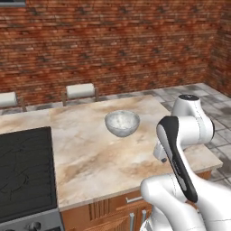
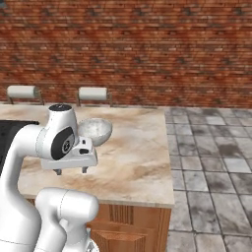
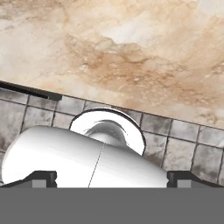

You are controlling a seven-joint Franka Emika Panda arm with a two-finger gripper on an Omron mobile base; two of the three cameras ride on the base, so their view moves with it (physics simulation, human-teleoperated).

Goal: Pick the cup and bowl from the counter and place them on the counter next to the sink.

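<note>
Reaching for the bowl (image 2: 95,131): tool (image 2: 71,171), fingers apart and empty, should drop over its rim above the desk (image 2: 138,162).

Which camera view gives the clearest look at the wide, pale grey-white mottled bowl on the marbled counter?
The left base view: the wide pale grey-white mottled bowl stands whole and unobstructed on the beige marbled stone counter. In the right base view the bowl is partly hidden behind the arm's white wrist. The hand view looks at bare counter and floor tiles instead.
</note>
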